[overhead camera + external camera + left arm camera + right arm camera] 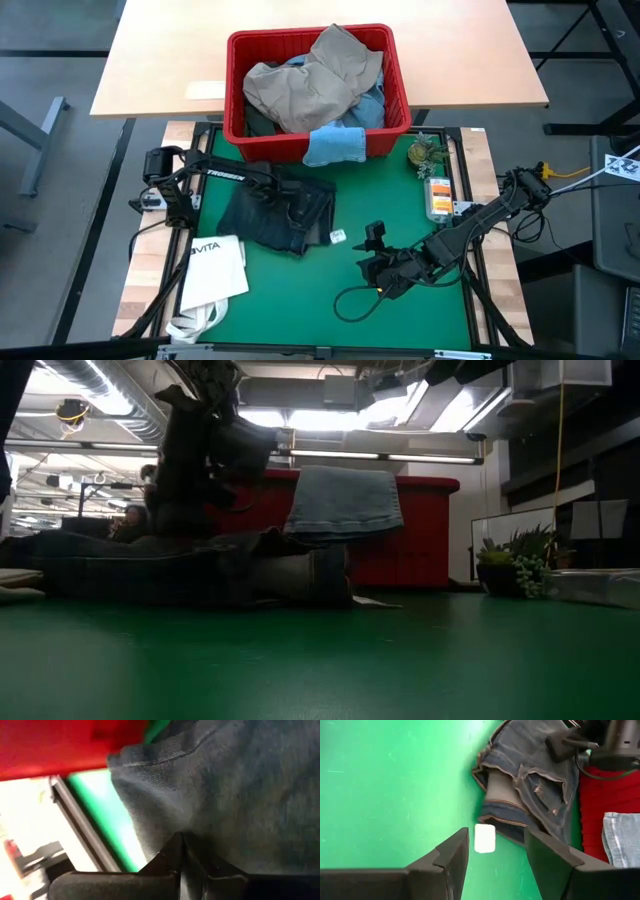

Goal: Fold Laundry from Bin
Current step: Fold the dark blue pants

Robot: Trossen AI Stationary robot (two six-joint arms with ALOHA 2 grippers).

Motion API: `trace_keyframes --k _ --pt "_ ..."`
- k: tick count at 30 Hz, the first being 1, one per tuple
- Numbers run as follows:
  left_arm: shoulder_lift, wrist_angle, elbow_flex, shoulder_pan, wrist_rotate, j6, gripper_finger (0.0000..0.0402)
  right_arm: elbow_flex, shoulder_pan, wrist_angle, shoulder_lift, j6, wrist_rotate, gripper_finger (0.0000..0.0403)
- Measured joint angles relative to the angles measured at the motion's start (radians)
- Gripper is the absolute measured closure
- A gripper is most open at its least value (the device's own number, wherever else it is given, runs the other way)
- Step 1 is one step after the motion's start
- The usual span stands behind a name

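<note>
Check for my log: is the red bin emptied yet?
No. The red bin holds tan trousers; a blue cloth drapes its rim.

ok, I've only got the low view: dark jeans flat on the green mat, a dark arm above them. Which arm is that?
Observer: The left one. Its end effector is shut, tips against the dark navy denim jeans. I can't tell whether fabric is pinched.
Operator: And the right arm?
Observer: Its end effector is open, empty, over bare green mat to the right of the jeans, beside a small white tag.
Operator: What's left in the bin?
Observer: Crumpled khaki trousers lie on top in the red slotted plastic bin.
</note>
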Motion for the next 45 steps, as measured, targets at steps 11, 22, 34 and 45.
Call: trace_keyframes --k 11,22,34,45 --pt "0.000 -0.234 -0.002 -0.001 -0.013 -0.071 0.0399 0.000 0.000 -0.001 0.000 0.000 0.000 0.0212" --pt "-0.096 -0.230 -0.002 -0.076 -0.033 -0.053 0.0399 0.000 -0.089 0.039 0.008 -0.009 0.135 0.0212" --pt "-0.294 -0.023 -0.001 -0.235 0.027 -0.068 0.0399 0.000 -0.371 0.342 0.116 -0.295 -0.011 0.0212" --pt "-0.274 0.153 -0.101 -0.319 0.010 -0.114 0.0399 0.000 -0.596 0.423 0.299 -0.317 -0.125 0.0212"
